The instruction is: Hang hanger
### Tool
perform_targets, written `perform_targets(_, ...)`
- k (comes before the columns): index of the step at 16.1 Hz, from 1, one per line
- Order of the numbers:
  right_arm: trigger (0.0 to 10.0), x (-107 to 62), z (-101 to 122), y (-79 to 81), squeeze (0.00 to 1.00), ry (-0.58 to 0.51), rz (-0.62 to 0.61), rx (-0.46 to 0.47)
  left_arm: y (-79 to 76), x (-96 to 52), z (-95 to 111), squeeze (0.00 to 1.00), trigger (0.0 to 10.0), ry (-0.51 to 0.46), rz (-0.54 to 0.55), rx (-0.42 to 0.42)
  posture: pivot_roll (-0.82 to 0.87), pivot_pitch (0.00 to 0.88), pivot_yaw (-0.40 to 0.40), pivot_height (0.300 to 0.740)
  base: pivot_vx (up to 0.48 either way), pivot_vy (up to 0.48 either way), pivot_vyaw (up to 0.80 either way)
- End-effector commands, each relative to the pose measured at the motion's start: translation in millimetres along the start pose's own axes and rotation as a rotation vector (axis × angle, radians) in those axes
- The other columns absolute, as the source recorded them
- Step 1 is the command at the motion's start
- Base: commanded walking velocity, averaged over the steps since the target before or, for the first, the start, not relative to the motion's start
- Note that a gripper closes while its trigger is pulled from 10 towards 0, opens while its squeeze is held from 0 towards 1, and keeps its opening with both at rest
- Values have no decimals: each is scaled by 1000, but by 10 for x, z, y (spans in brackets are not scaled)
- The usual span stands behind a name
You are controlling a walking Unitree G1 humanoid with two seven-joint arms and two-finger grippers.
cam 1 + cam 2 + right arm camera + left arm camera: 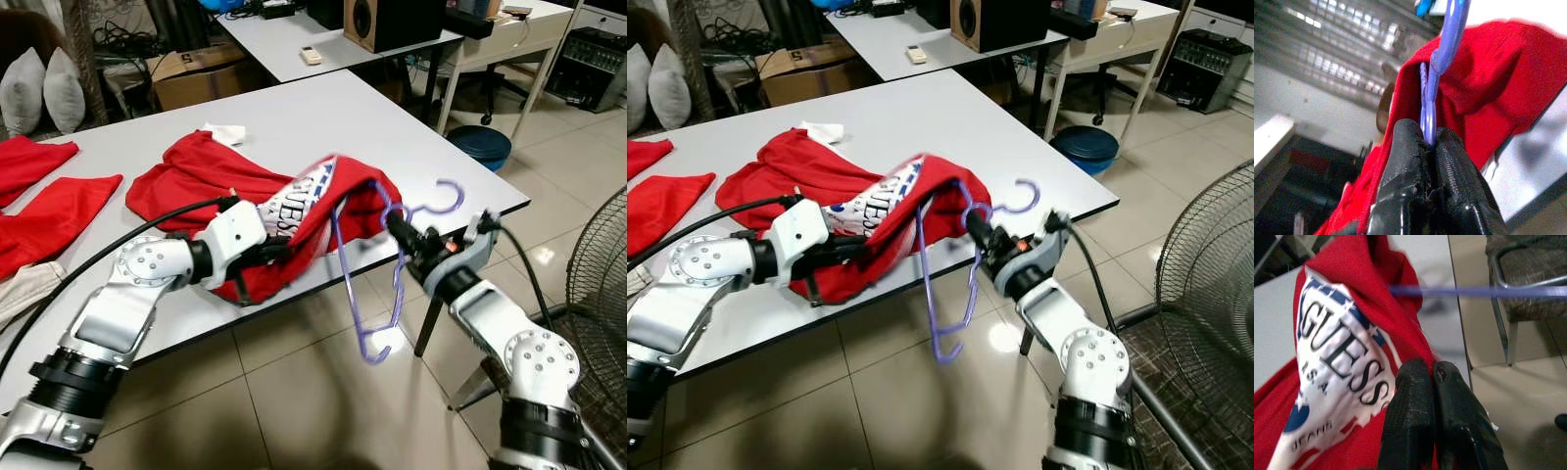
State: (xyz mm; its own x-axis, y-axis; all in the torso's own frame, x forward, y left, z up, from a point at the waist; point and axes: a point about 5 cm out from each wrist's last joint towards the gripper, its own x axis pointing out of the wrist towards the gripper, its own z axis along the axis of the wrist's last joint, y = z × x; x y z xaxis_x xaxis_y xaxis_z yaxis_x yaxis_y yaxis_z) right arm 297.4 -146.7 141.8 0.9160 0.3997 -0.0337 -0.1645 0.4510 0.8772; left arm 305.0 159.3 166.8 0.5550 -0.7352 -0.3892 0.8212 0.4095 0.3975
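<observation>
A red T-shirt [211, 176] with a white GUESS print lies on the white table [392, 117], its front part lifted off the table edge. My left gripper [284, 250] is shut on the shirt fabric near the print; in the left wrist view its fingertips [1415, 382] press together on the cloth. A purple plastic hanger [400, 284] hangs tilted beyond the table edge, one arm tucked into the shirt, its hook pointing right. My right gripper [392, 225] is shut on the hanger's neck, seen close in the right wrist view [1427, 132].
More red clothes [49, 211] lie on the table's left side. A floor fan [598, 274] stands at the right and a blue bin [480, 147] behind the table corner. A second table with a speaker [387, 20] and a cardboard box [196, 73] lie farther back.
</observation>
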Motion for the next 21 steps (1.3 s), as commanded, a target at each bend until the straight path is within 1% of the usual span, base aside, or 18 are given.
perform_targets(1,10000,38,120,-53,0,-85,-48,-7,-4,-36,-28,0,0,34,-30,-9,-207,0,105,740,0,0,0)
perform_targets(2,10000,64,125,-66,0,-99,-57,4,-9,-42,-20,0,0,26,-41,-18,-208,0,106,740,0,0,0)
perform_targets(3,10000,136,133,-94,0,-139,-79,40,-19,-50,-1,0,0,11,-67,-40,-204,0,109,740,0,0,0)
perform_targets(4,10000,187,135,-107,0,-166,-92,84,-33,-54,0,0,0,16,-89,-41,-202,0,109,740,0,0,0)
perform_targets(5,10000,329,130,-92,0,-224,-102,214,-58,-46,0,0,0,24,-115,-27,-189,0,109,740,0,0,0)
perform_targets(6,10000,387,127,-60,0,-237,-90,254,-62,-31,7,0,0,20,-116,-24,-186,0,107,740,0,0,0)
perform_targets(7,10000,459,121,-9,0,-253,-64,325,-69,2,23,0,0,13,-117,-16,-181,0,107,740,0,0,0)
perform_targets(8,10000,516,101,36,0,-247,-47,356,-71,33,40,0,0,4,-116,-13,-181,0,107,740,0,0,0)
perform_targets(10,10000,629,21,99,0,-224,-43,317,-93,84,99,0,0,-22,-146,-24,-174,0,109,740,0,0,0)
perform_targets(11,10000,650,11,103,0,-224,-45,320,-99,90,115,0,0,-30,-155,-30,-174,0,109,740,0,0,0)
perform_targets(13,10000,734,0,69,0,-261,-91,331,-159,70,194,0,0,-86,-242,-95,-173,0,110,740,0,0,0)
perform_targets(14,10000,775,8,73,0,-284,-101,376,-244,53,213,0,0,-96,-330,-129,-173,0,109,740,0,0,0)
perform_targets(15,10000,805,17,99,0,-295,-94,392,-296,55,207,0,0,-86,-376,-132,-172,0,108,740,0,0,0)
perform_targets(16,10000,836,18,131,0,-297,-90,383,-346,72,204,0,0,-82,-410,-132,-172,0,106,740,0,0,0)
perform_targets(18,10000,893,24,168,0,-319,-88,405,-387,156,249,0,0,-128,-412,-162,-166,0,97,740,0,0,0)
perform_targets(19,10000,909,21,178,0,-320,-83,416,-390,188,251,0,0,-135,-406,-175,-163,0,92,740,0,0,0)
perform_targets(21,10000,978,-23,232,0,-310,-74,413,-403,272,278,0,0,-166,-403,-216,-151,0,70,740,0,0,0)
